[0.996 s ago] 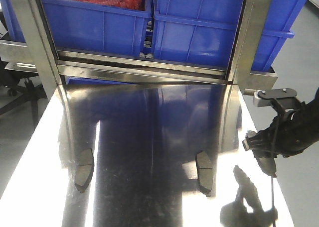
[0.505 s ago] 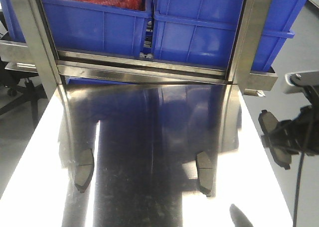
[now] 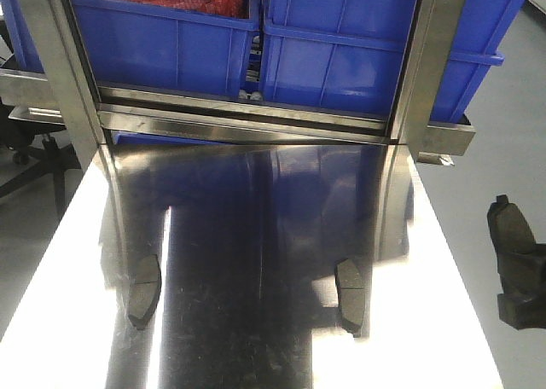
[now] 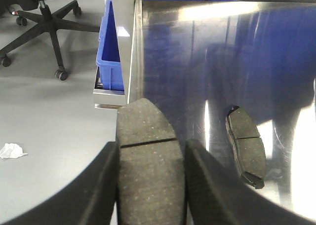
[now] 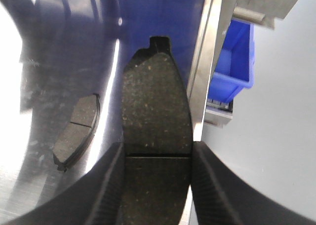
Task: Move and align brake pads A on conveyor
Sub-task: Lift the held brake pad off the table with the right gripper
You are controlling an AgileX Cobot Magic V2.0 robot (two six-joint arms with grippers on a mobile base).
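Observation:
Two dark grey brake pads lie on the shiny steel table, one at the left (image 3: pixel 143 291) and one at the right (image 3: pixel 351 297). My left gripper (image 4: pixel 151 151) is shut on a third brake pad (image 4: pixel 145 121), held over the table's left edge; the left table pad (image 4: pixel 245 146) lies beyond it. My right gripper (image 5: pixel 157 151) is shut on a fourth brake pad (image 5: pixel 155 96) at the table's right edge, with the right table pad (image 5: pixel 76 131) to its left. In the front view this held pad (image 3: pixel 510 235) shows past the table's right side. The steel table is the conveyor.
Blue bins (image 3: pixel 341 39) sit on a shelf behind the steel table (image 3: pixel 256 193), between steel frame posts (image 3: pixel 431 56). An office chair (image 4: pixel 47 18) and a scrap of paper (image 4: pixel 10 150) are on the grey floor at the left. A small blue bin (image 5: pixel 232 62) hangs beside the table.
My right gripper has carried its brake pad rightward and higher, from above the table's right edge to beyond it. The two pads on the table have not moved.

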